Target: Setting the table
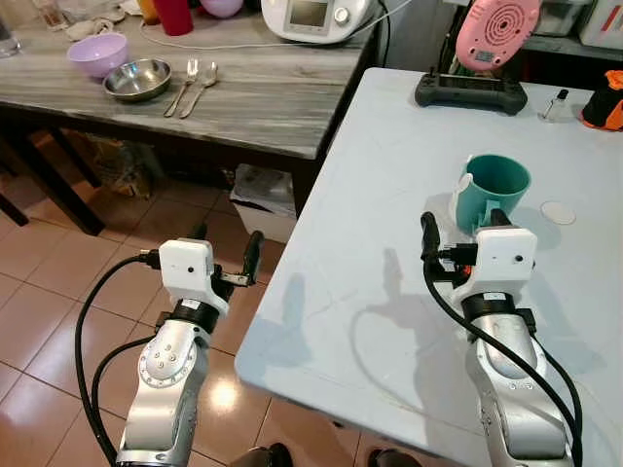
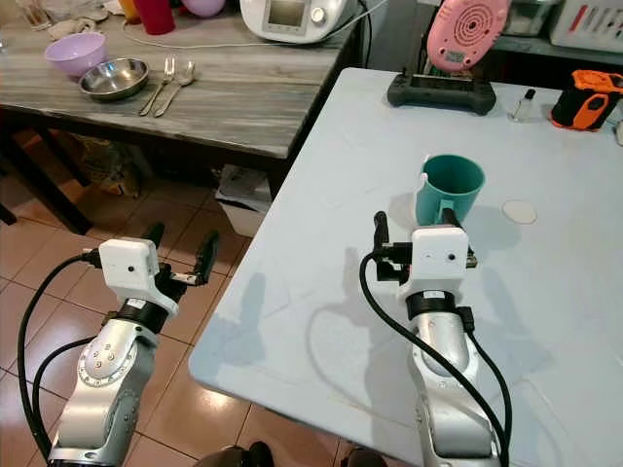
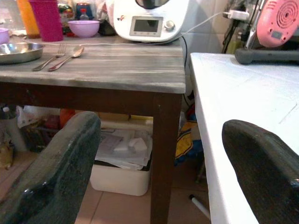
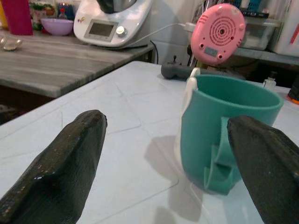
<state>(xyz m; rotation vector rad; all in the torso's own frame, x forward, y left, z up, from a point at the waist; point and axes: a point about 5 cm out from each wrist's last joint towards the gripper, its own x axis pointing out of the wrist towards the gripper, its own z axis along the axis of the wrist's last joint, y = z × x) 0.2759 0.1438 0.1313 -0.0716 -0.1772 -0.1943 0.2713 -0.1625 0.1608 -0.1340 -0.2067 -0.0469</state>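
Two desks are filling the frame: a white desk [image 1: 409,195] at right, a grey desk [image 1: 243,97] upper left. Right pincer [image 1: 462,226] is hovering wide just before the upright cup [image 1: 494,190]; left pincer [image 1: 226,248], also wide, is hanging over the floor, farther off.

You had bright, even overhead light, sharp head views, soft arm shadows on the white table [image 1: 389,292], floor-tile glare, and close pincer fingers [image 3: 51,177] blurred in both wrist views.
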